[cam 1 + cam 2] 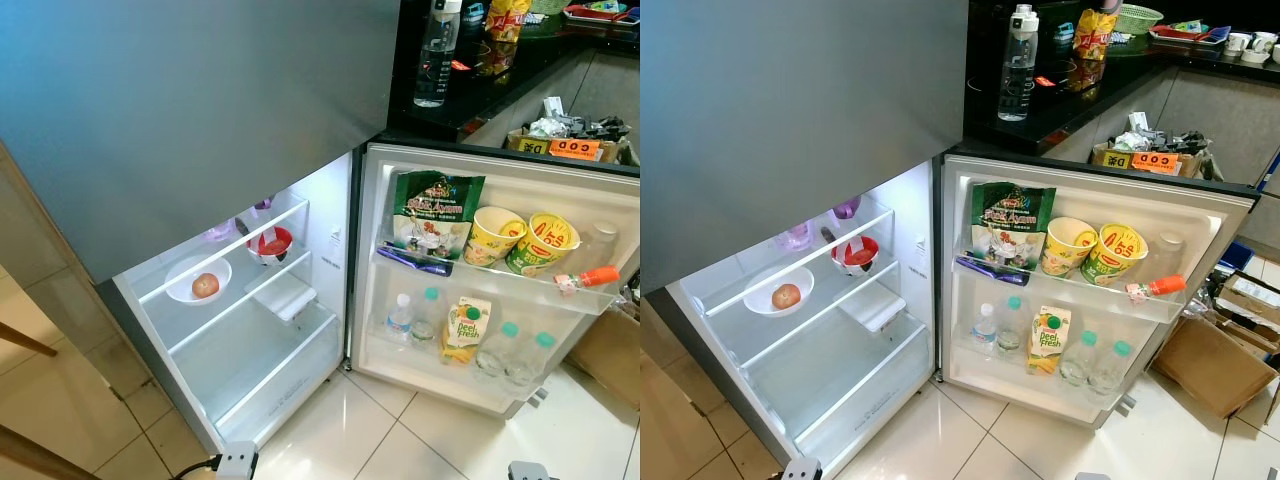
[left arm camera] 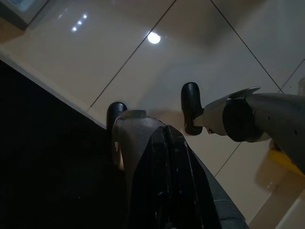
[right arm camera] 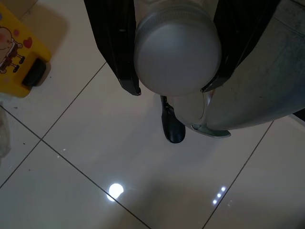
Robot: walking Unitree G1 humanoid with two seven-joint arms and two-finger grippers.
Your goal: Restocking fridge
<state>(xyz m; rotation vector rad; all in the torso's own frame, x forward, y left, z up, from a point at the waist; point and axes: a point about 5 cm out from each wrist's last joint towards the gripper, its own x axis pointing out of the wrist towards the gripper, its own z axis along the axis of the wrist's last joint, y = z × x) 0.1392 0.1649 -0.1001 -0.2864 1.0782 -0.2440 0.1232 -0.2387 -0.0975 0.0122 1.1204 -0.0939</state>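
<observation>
Open grey two-door fridge (image 1: 200,120) ahead, lower door (image 1: 1200,215) swung wide toward three o'clock. On the upper glass shelf: white bowl holding a red apple (image 1: 205,285), at its two o'clock a red-and-white bowl (image 1: 272,243). In the door's upper rack: green snack bag (image 1: 435,212), two yellow noodle cups (image 1: 520,238); in the lower rack: yellow juice carton (image 1: 466,329) between small clear water bottles (image 1: 400,318). Clear bottle (image 1: 437,55) upright on the black tabletop (image 1: 500,85). Right pincer (image 3: 171,62) hanging over the cream tiled floor (image 3: 95,157), clamped on a round silvery-white object (image 3: 177,53). Left pincer (image 2: 164,157) narrow, fingers together, empty.
</observation>
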